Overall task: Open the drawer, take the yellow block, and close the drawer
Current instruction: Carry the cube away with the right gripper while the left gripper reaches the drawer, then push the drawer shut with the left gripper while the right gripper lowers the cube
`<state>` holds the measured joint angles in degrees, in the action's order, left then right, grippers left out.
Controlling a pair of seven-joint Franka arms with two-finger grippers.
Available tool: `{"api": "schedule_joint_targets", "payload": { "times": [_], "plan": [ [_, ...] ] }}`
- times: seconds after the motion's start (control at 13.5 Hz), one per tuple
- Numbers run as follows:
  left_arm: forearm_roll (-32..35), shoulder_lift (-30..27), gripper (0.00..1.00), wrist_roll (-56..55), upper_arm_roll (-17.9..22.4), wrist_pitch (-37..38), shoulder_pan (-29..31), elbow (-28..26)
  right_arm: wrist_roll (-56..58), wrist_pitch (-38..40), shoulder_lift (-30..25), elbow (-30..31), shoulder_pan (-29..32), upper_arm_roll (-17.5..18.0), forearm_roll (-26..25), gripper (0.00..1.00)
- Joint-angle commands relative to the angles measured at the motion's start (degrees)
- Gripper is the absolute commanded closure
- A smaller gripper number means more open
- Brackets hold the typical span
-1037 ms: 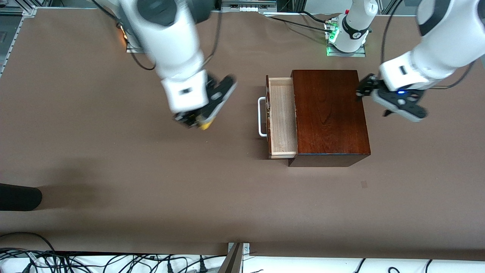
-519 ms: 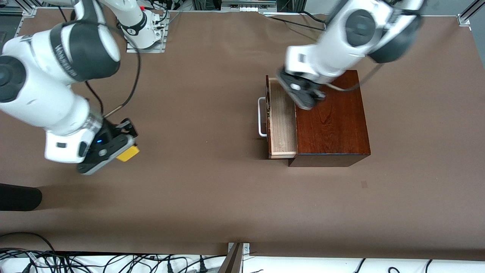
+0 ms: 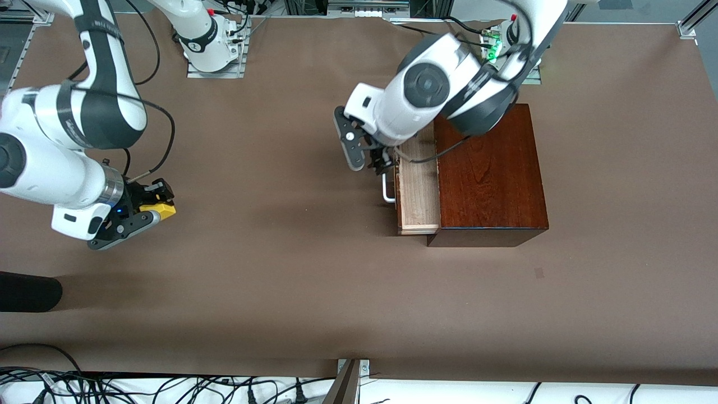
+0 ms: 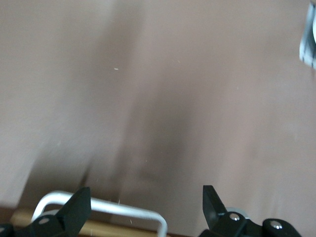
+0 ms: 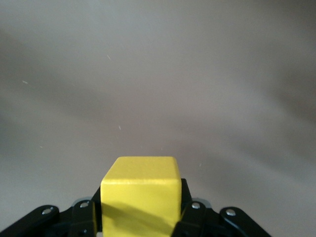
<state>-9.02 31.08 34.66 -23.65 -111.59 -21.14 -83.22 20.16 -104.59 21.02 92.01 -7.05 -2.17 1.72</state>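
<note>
The drawer [image 3: 418, 191] stands pulled out of the mahogany box [image 3: 488, 174], its pale wooden tray showing bare boards, with the white handle [image 3: 387, 188] at the 9 o'clock side of the box in the front view, facing the right arm's end of the tabletop [image 3: 314, 292]. The tray's dark front sits just beside the handle.

The left gripper [image 3: 377, 163] hangs right over that handle, at about 10 o'clock from the drawer's middle, its arm reaching across the top of the box from its base at 12 o'clock. In the left wrist view its fingertips [image 4: 76, 212] stand well apart, the white handle [image 4: 98, 207] curving between them, with nothing clamped. I cannot tell whether a finger touches the bar.

The yellow block [image 3: 157, 209] is out of the drawer and well apart from it, off at 9 o'clock toward the right arm's end of the tabletop. The right gripper [image 3: 151, 210] is clamped on it, held high over bare brown tabletop. In the right wrist view the yellow block [image 5: 140, 197] fills the space between the black fingers [image 5: 84, 217], pinched on two sides, plain faces showing.

A dark rounded thing [image 3: 28, 292] lies at the tabletop's edge, at 7 o'clock from the block. Cables [image 3: 84, 387] trail along the edge nearest the front camera.
</note>
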Motion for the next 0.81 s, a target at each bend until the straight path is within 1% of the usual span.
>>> {"api": "schedule_joint_targets", "payload": {
  "times": [0.0,0.07,0.22,0.3,0.44,0.52,0.59,0.74],
  "plan": [
    [1.2,6.7,0.00,10.8,0.4,-2.9,-2.1,3.8,-2.9,-10.0,-6.4,15.9,1.9,0.8,0.6,1.00],
    [2.9,7.3,0.00,12.3,0.4,-4.1,-2.2,3.2,-3.0,-14.1,-7.1,20.1,2.1,0.8,0.7,1.00],
    [8.0,8.2,0.00,14.1,0.4,-4.0,-2.9,2.8,-6.7,-20.7,-7.7,26.9,2.1,0.8,0.7,1.00],
    [8.9,8.5,0.00,15.2,0.4,-4.0,-2.9,1.8,-7.1,-23.8,-7.5,29.5,2.1,0.8,1.0,1.00],
    [10.4,8.6,0.00,16.1,0.4,-3.7,-2.9,-0.5,-9.5,-32.4,-7.1,35.5,2.1,1.0,1.1,1.00],
    [11.9,8.5,0.00,16.9,0.4,-3.4,-2.9,-1.2,-11.0,-36.2,-6.4,37.4,2.1,1.2,1.1,1.00],
    [12.4,8.5,0.00,18.3,0.4,-2.2,-2.9,-1.8,-12.5,-38.2,-5.5,38.2,2.1,1.4,1.1,1.00],
    [13.2,8.5,0.00,19.0,0.8,2.2,-2.3,-2.2,-14.7,-38.7,-4.2,38.6,2.1,1.5,1.1,1.00]
  ]
}}
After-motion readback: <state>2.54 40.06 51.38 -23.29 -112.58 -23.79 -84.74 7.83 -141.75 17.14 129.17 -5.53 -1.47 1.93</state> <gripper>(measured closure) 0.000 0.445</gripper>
